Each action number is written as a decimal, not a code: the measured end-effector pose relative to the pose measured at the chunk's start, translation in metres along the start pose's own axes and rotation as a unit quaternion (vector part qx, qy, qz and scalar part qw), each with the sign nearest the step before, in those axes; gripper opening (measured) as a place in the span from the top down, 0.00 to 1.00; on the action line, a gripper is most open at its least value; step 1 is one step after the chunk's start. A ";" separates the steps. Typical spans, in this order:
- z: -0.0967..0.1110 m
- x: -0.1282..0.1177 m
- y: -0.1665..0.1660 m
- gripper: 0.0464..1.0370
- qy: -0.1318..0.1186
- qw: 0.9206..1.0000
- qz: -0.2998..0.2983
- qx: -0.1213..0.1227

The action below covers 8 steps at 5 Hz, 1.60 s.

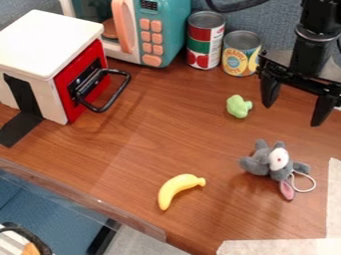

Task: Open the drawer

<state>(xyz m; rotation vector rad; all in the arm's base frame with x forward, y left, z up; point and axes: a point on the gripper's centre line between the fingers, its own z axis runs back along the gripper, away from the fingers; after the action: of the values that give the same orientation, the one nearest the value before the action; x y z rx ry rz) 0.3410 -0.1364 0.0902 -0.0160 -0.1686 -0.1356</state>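
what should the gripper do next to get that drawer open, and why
Probably swing the open gripper across toward the black handle on the red drawer front, staying high at first. The drawer looks closed, its handle sticks out toward the table's middle, and the gripper hangs at the far side, beyond the green toy.

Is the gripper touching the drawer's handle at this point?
Apart. The camera view shows the gripper at the right and the handle at the left, wood tabletop between them.

probably a lab, robot arm (310, 54), toy microwave (164, 25), taped tabletop (143, 144)
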 end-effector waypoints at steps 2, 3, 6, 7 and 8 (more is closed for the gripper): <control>-0.020 -0.010 0.035 0.04 0.023 0.999 0.029 0.002; -0.010 -0.010 0.084 0.04 0.013 0.997 0.070 0.008; 0.001 -0.041 0.218 0.04 0.003 0.983 0.108 0.148; -0.010 -0.047 0.246 0.04 0.021 0.977 0.125 0.171; -0.023 -0.044 0.262 0.04 0.032 0.974 0.127 0.184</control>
<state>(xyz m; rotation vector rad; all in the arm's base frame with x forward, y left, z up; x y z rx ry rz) 0.3372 0.1284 0.0587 0.3362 -0.1234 0.1525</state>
